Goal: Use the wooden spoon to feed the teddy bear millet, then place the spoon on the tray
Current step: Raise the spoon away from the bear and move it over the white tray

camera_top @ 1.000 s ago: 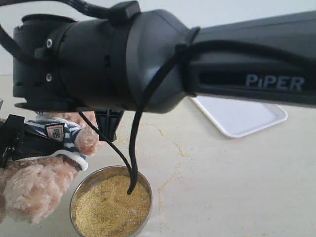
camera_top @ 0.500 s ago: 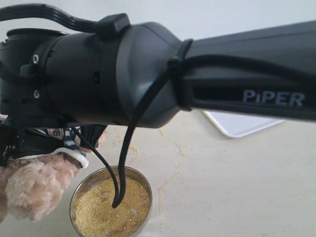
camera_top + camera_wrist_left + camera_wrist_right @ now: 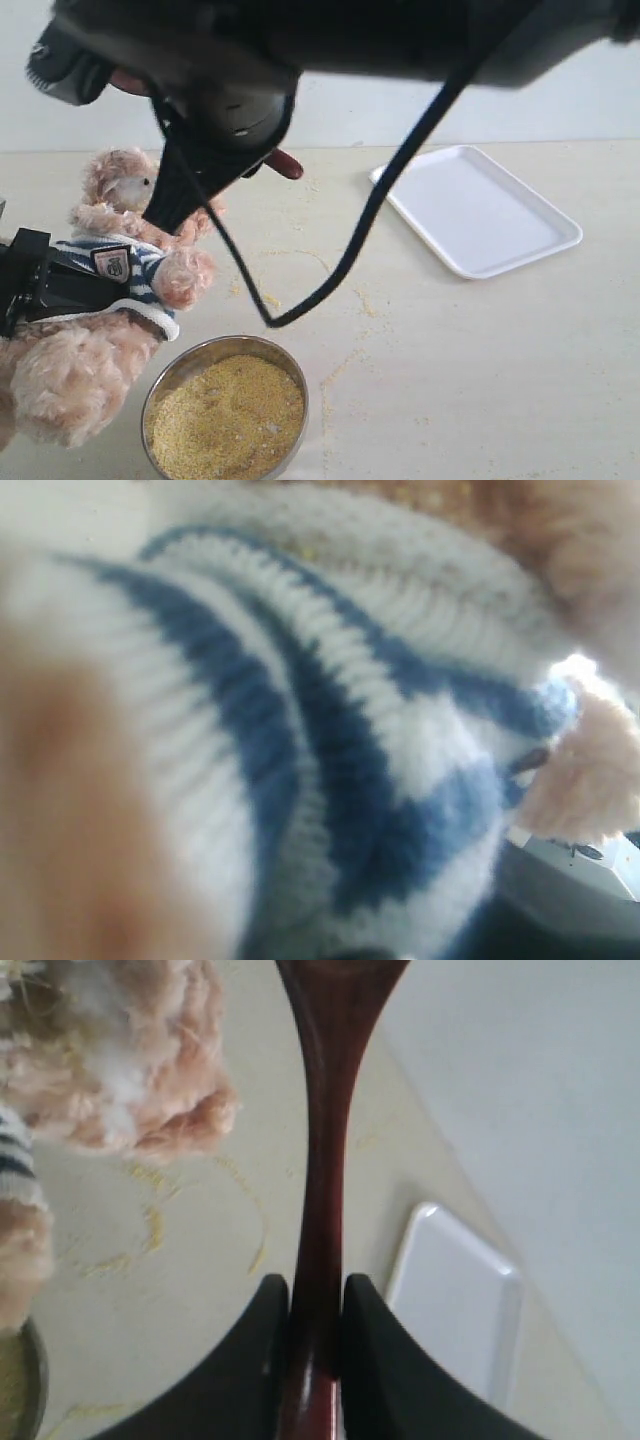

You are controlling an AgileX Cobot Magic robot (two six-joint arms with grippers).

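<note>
Looking at the right end effector (image 3: 316, 1290), you find its two dark fingers (image 3: 250, 1360) closed tight on the slim handle of the wooden spoon (image 3: 322, 1160), so the gap between them is only as wide as that handle. The spoon reaches forward past the fingers and its bowl end is cut by the frame edge, so you cannot tell whether it carries grain. Close beside this far part of the spoon is the fluffy fur of the teddy bear (image 3: 120, 1070); whether they touch is not clear. In the exterior view the right arm crosses the upper part of the scene, and one reddish-brown end of the spoon (image 3: 284, 164) sticks out just beside the dark end effector, not far from the bear's head (image 3: 118, 188). A black cable (image 3: 345, 270) hangs from the arm in a loop over the worktop (image 3: 480, 380). The left end effector (image 3: 60, 288) is closed on the bear's torso, with one black finger lying across the striped shirt (image 3: 350, 730), which fills the left wrist view. The millet (image 3: 225, 415) fills a round steel bowl (image 3: 228, 341) just beside the bear's legs, and loose specks lie scattered on the worktop around it. The white tray (image 3: 480, 215) rests flat on the worktop, well apart from the bear and the bowl.
</note>
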